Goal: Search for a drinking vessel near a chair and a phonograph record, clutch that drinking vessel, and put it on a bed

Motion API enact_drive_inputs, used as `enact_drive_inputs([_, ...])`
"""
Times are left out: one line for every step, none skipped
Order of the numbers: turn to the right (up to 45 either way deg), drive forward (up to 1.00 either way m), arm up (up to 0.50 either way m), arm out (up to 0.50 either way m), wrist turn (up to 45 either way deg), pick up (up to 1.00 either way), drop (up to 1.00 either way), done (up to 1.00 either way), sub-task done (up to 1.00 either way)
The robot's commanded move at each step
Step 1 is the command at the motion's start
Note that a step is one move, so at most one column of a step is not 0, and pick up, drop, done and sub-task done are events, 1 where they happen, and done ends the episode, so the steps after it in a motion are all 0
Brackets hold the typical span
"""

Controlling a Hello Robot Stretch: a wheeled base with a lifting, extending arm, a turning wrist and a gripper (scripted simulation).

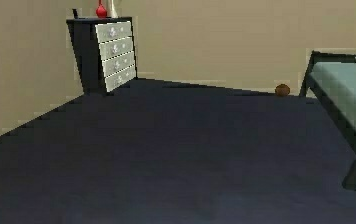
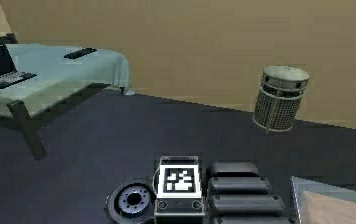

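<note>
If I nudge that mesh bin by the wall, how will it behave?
The mesh bin looks like open wirework, so probably light and apt to slide on the dark floor. Round and upright, a high push might tip it, then it could roll.

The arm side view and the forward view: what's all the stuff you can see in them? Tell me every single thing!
Dresser: one, dark with pale drawers, by the wall at the forward view's upper left.
Red thing: one, red, on top of the dresser.
Small round thing: one, brown, on the floor by the far wall.
Bed: one, teal cover on a dark frame, arm side view's left.
Flat dark things: two, dark, lying on the bed.
Basket: one, pale wire, by the wall at the arm side view's right.
Floor: dark blue.
Robot's parts: dark blocks, one white square with black marks, arm side view's bottom edge.
</note>
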Motion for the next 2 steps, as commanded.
enact_drive_inputs([0.0,0.3,0.0,0.0,0.0,0.0,0.0,0.0,0.0])
enact_drive_inputs([27.0,0.0,0.0,0.0,0.0,0.0,0.0,0.0,0.0])
